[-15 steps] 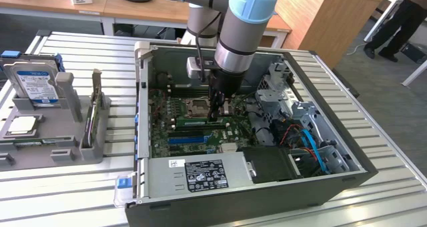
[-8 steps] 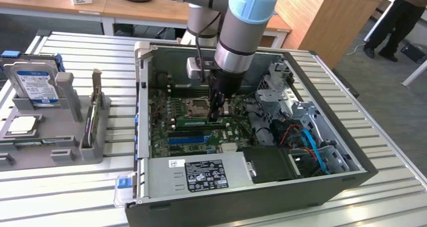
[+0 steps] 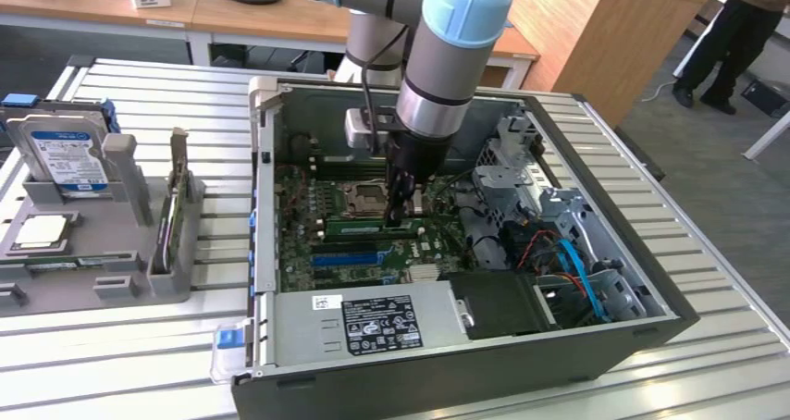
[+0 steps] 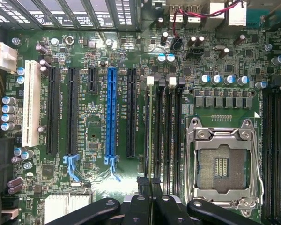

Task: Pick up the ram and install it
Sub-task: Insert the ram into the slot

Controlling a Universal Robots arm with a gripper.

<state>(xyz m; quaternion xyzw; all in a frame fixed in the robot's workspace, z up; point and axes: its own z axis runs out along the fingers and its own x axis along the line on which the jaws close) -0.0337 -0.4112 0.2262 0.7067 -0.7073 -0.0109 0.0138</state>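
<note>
The claw (image 3: 398, 218) is pinched shut on the ram (image 4: 149, 136), pushing it into a slot right below. It needs a straight, firm push.

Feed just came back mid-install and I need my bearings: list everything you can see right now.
computer case: one, dark, open, on the slatted table
motherboard: one, green, inside the case
ram: one, green, at the memory slots beside the CPU socket
CPU socket: one, silver frame, empty
blue slot: one, among black slots
white slot: one, at the board's edge
power supply: one, grey, labelled, in the case
hard drive: one, blue label, upright in the grey fixture, exterior view's left
person: one, dark clothing, exterior view's upper right
arm: one, grey and pale blue, reaching into the case
gripper: one, black, shut on the ram
</note>
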